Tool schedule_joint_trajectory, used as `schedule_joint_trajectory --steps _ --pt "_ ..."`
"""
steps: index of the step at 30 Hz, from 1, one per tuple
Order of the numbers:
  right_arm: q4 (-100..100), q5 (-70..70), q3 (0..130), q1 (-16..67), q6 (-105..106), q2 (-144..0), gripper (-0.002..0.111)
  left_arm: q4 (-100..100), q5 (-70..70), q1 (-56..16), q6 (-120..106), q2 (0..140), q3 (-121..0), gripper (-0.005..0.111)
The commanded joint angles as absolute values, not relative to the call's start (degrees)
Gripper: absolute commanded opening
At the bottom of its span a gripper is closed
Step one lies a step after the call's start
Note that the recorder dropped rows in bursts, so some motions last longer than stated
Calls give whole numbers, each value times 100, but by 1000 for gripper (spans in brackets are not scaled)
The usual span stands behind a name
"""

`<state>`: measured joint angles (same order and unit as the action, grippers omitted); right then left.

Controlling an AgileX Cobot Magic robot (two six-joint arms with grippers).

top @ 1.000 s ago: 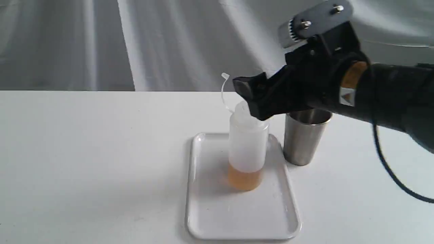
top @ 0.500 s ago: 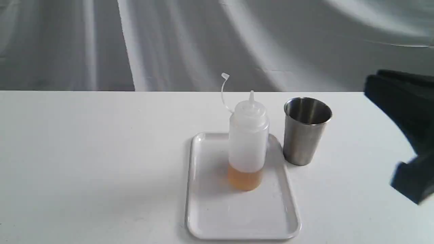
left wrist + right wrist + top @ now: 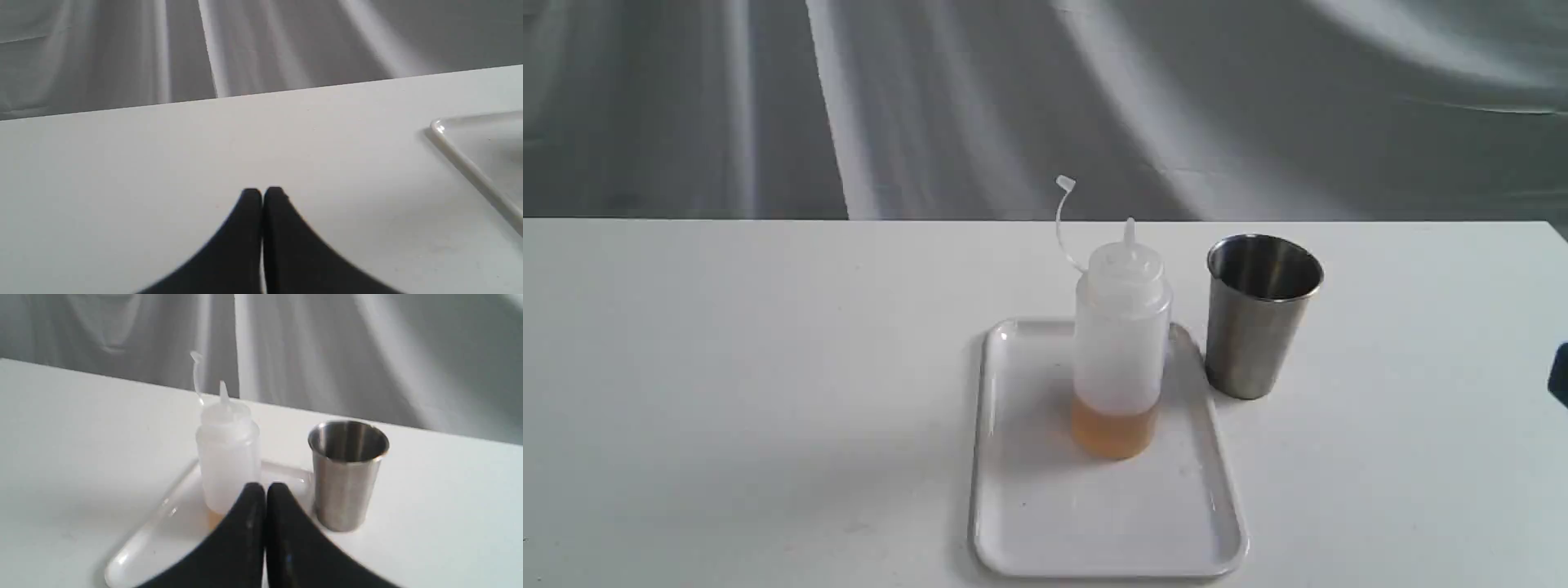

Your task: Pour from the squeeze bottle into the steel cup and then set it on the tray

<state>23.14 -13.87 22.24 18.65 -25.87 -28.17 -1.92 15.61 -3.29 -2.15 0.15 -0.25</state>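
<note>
The squeeze bottle stands upright on the white tray, amber liquid low in its base, cap strap curling up behind the nozzle. Just right of the tray, on the table, stands the steel cup. My right gripper is shut and empty, well back from the bottle and the cup; only a dark sliver of that arm shows at the exterior view's right edge. The left gripper is shut with nothing in it, over bare table, the tray's corner off to one side.
A white table carries everything. A grey draped cloth hangs behind its far edge.
The right arm, which was over the bottle's top a second ago, has drawn back to the right and almost left the exterior view. Bottle, cup and tray have not moved.
</note>
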Motion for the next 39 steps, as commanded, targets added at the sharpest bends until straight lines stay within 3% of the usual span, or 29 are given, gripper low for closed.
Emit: schedule_joint_trajectory --steps 1,9,16,23,33,39 --pt "2467 -1597 2198 1871 -2609 -2783 0 -188 1522 -362 -178 0 0 0" --pt "2479 -1151 2043 1577 -2636 -2498 0 -188 1522 -362 -178 0 0 0" --pt "1949 771 976 479 -2623 -1758 0 -188 1522 -362 -197 0 0 0" --pt "2030 1489 0 -283 -2571 -1209 0 -188 1522 -362 -185 0 0 0" --pt "2042 1081 0 -553 -2557 -379 0 -188 1522 -362 -185 0 0 0" --pt "959 -339 0 -553 -2557 -214 0 -188 1522 -362 -209 0 0 0"
